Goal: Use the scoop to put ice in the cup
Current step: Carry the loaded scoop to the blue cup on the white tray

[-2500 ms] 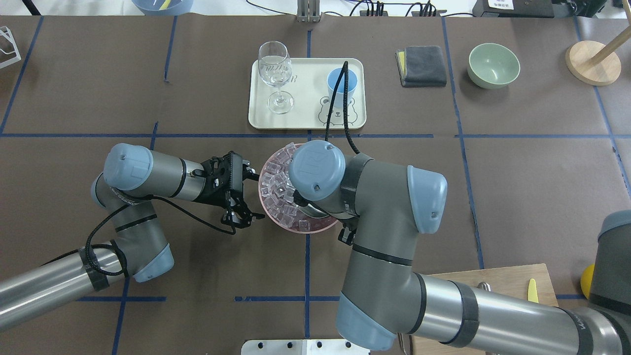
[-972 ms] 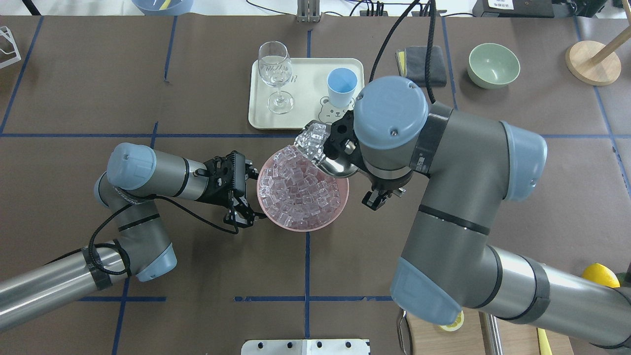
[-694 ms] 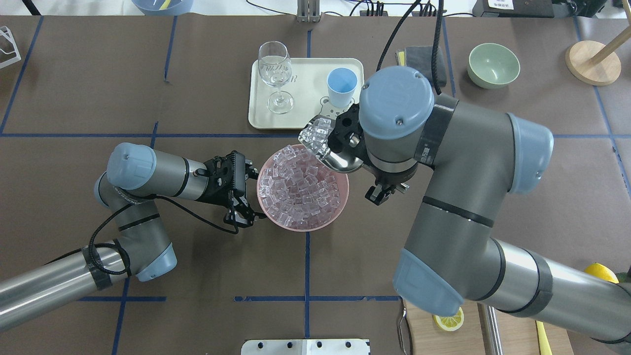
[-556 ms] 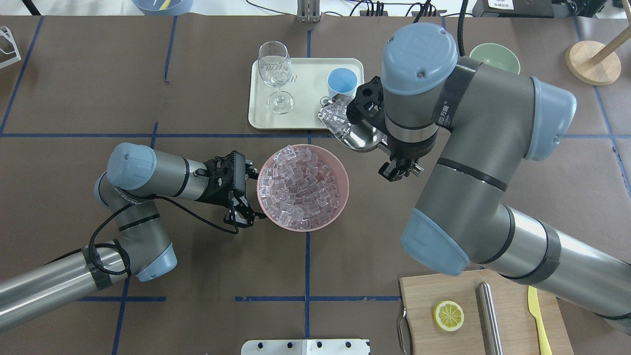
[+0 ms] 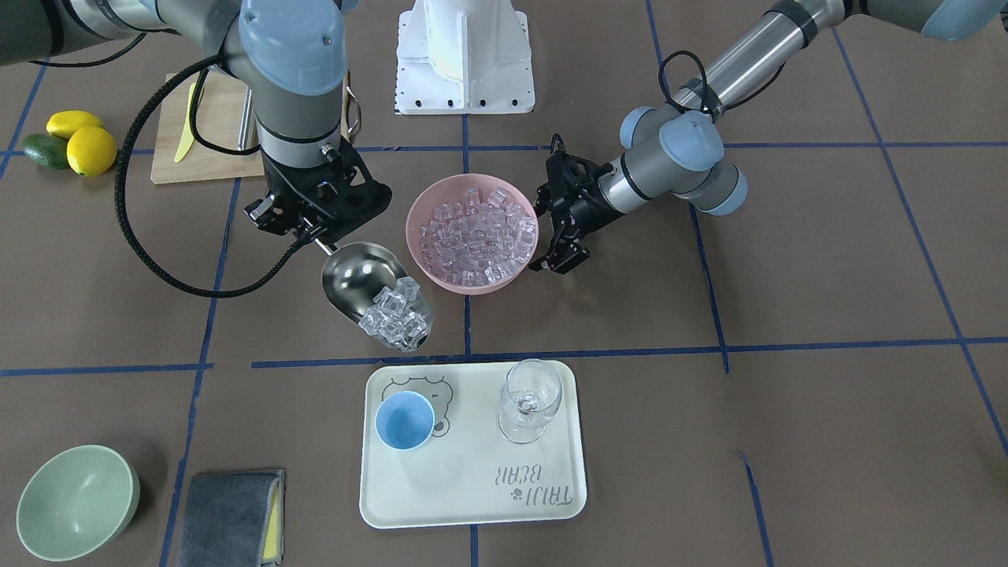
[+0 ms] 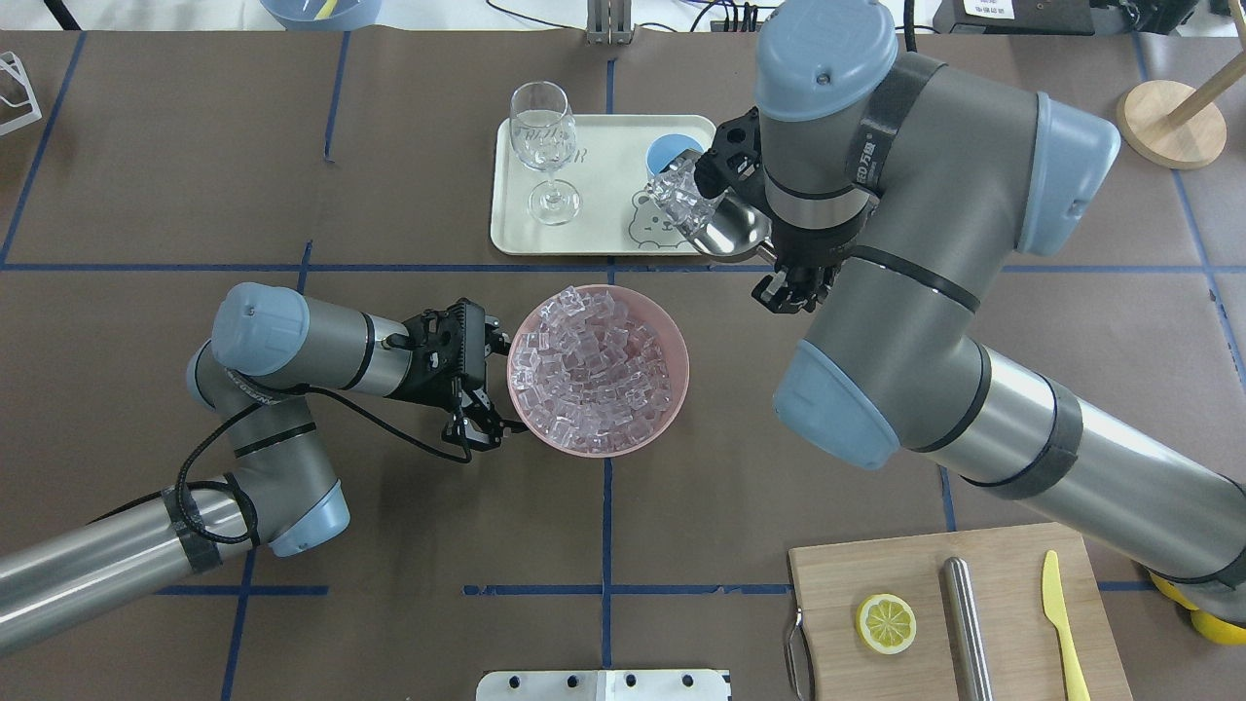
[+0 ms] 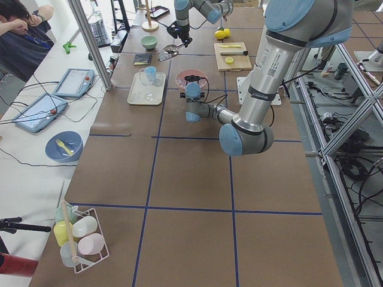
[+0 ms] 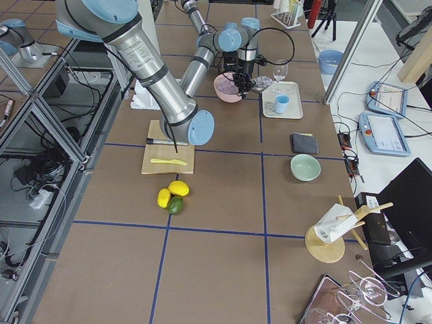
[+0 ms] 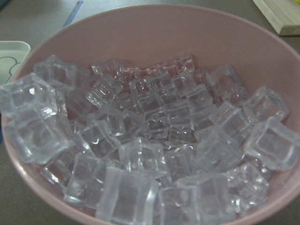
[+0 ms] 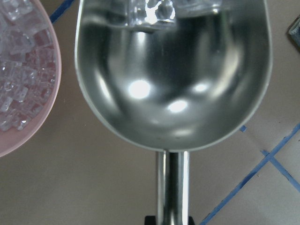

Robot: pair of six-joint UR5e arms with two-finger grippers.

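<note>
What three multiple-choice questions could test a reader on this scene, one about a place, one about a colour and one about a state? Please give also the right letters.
1. Where does the cup stand?
A. On the tray, beside the wine glass
B. On a stack of plates
C. Inside a drawer

2. What colour is the bowl that holds most of the ice?
A. Green
B. Pink
C. Blue

3. What is the state of the scoop held by the right gripper?
A. Empty
B. Full of water
C. Loaded with ice cubes at its front end

Answers:
1 A: the front-facing view shows both standing on the tray.
2 B: its rim and wall are pink in every view.
3 C: a cluster of clear cubes sits at the scoop's mouth.
</note>
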